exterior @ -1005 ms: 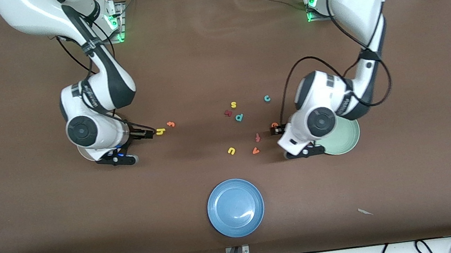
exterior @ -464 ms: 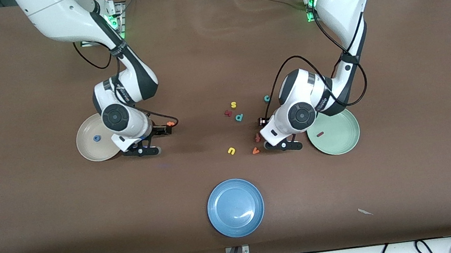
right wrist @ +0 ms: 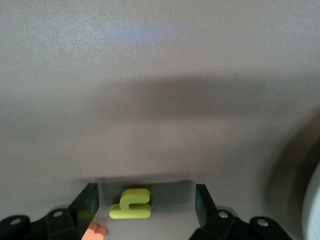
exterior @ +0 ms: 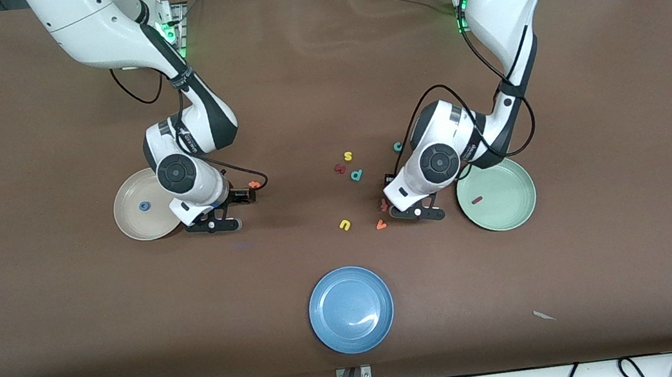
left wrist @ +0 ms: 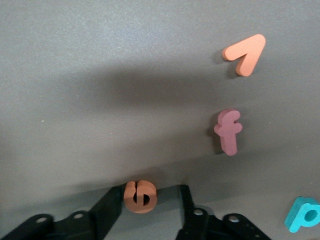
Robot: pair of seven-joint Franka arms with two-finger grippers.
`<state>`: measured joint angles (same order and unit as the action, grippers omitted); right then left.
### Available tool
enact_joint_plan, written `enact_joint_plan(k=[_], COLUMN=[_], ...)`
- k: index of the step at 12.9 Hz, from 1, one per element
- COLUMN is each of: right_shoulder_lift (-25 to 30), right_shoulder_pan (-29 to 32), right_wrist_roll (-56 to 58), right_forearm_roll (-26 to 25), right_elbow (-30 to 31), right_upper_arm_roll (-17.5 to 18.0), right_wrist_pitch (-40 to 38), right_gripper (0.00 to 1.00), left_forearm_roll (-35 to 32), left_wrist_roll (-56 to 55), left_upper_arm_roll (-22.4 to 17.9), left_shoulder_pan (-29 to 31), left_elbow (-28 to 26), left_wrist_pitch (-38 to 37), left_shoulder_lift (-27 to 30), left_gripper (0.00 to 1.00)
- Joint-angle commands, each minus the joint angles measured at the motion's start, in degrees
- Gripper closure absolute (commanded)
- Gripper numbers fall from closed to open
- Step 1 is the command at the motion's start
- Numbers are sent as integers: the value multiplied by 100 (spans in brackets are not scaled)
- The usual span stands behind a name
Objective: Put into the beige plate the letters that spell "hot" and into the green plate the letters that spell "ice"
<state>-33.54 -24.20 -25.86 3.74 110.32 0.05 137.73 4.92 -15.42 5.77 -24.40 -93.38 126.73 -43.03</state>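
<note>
The orange e (left wrist: 140,196) lies on the table between my left gripper's (left wrist: 150,192) fingers; one finger touches it and the other stands apart, so the gripper is open. That gripper (exterior: 388,179) is low beside the green plate (exterior: 518,213), which holds the dark red i (exterior: 476,200). The teal c (exterior: 397,146) lies farther from the camera. My right gripper (right wrist: 145,195) is open wide around the yellow h (right wrist: 130,204), with the orange t (right wrist: 95,232) by one finger. This gripper (exterior: 243,195) is beside the beige plate (exterior: 133,225), which holds the blue o (exterior: 144,206).
Between the arms lie a yellow s (exterior: 348,156), a dark red letter (exterior: 340,168), a teal p (exterior: 356,175), a yellow u (exterior: 345,225), an orange v (exterior: 381,225) and a red-orange f (exterior: 383,205). A blue plate (exterior: 350,309) sits nearer the camera.
Both arms have swung off their plates toward the middle of the table, uncovering the o and the i. The h and the e are now hidden under the grippers in the front view.
</note>
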Motion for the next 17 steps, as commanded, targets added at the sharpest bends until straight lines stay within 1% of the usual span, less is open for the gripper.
enact_joint_plan(k=[1,2,3,6,7,8,9,10,11,12,13,15,17], right_shoulder_lift=[5,5,5,14,6,5,5,14,6,5,5,5,5], right_shoulder_pan=[-23,-58,-58,-146,-146,-146,-146,-146,-138,-146,-138,-146,-146], right_wrist_roll=[11,2,-16,2,28,45,54,54,63,55,54,37,37], right_forearm_roll=[-66,-66,-66,-66,-66,-66,-66,-66,-66,-66,-66,-66,-66], right_elbow=[130,130,130,130,130,130,130,130,130,130,130,130,130], right_upper_arm_roll=[21,30,47,56,47,47,47,39,39,39,39,39,39], right_wrist_pitch=[202,202,211,193,193,202,193,184,176,176,176,158,149], right_gripper=[13,13,13,13,14,17,24,29,35,40,47,55,61], left_forearm_roll=[-219,-289,-290,-290,-299,-308,-395,-691,-929,-1019,-1028,-1124,-1169], left_wrist_roll=[-75,-101,-110,-84,-58,-49,-49,-57,-49,-22,-22,56,677], left_upper_arm_roll=[-15,-15,-6,-41,-41,-58,-85,-102,-103,-94,-85,-94,-94], left_shoulder_pan=[-57,-57,-39,40,171,276,304,382,487,654,777,918,1207], left_elbow=[-137,-128,-128,-40,-40,-40,-40,-40,-49,-93,-93,-119,-154], left_wrist_pitch=[71,27,-34,-578,-745,-955,-1123,-1229,-1282,-1283,-1283,-1283,-1283], left_shoulder_lift=[128,155,233,567,699,770,831,849,858,849,815,744,718], left_gripper=[94,100,100,100,100,100,100,100,100,100,100,100,100])
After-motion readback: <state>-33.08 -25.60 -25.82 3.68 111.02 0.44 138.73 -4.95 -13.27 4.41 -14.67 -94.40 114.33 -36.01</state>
